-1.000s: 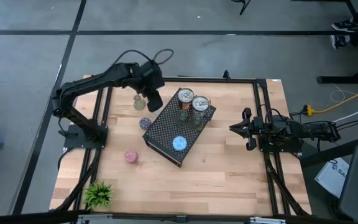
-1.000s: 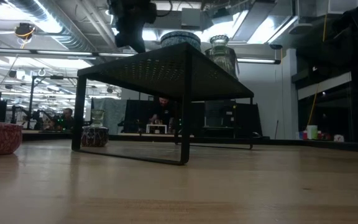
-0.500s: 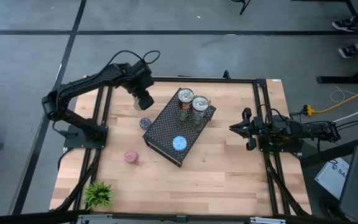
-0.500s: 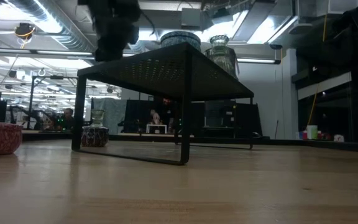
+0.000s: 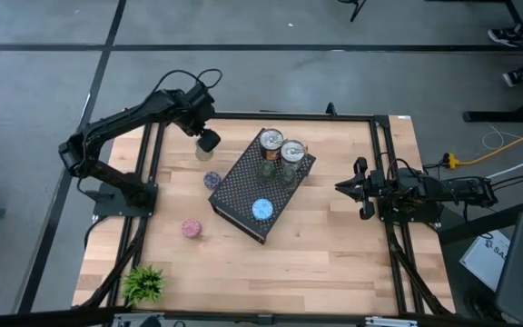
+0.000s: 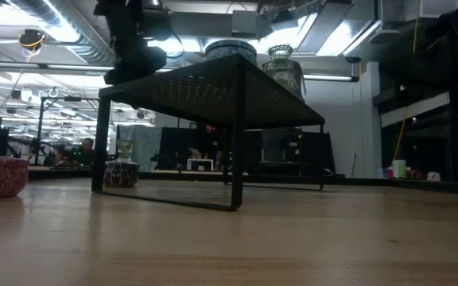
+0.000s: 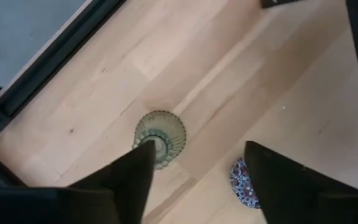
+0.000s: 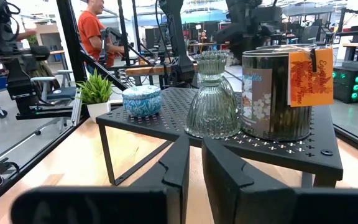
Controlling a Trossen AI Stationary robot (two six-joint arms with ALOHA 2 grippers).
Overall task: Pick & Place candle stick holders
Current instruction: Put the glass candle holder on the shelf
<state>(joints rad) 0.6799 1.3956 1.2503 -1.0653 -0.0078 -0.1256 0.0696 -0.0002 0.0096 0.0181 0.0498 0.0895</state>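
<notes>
Counted from above: two metal can-like candle holders (image 5: 271,141) (image 5: 292,151), three green glass holders (image 5: 269,168) (image 7: 159,134), one sparkly blue round (image 5: 261,210), one purple round (image 5: 212,181), one pink round (image 5: 191,228), one black perforated stand (image 5: 243,195), one small green plant (image 5: 143,283).

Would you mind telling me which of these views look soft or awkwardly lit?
Left wrist view: the near fingers are blurred, the green glass holder fairly crisp. Low view: the black rack is a backlit silhouette against bright ceiling lights. Right wrist view: sharp on the ribbed glass holder.
</notes>
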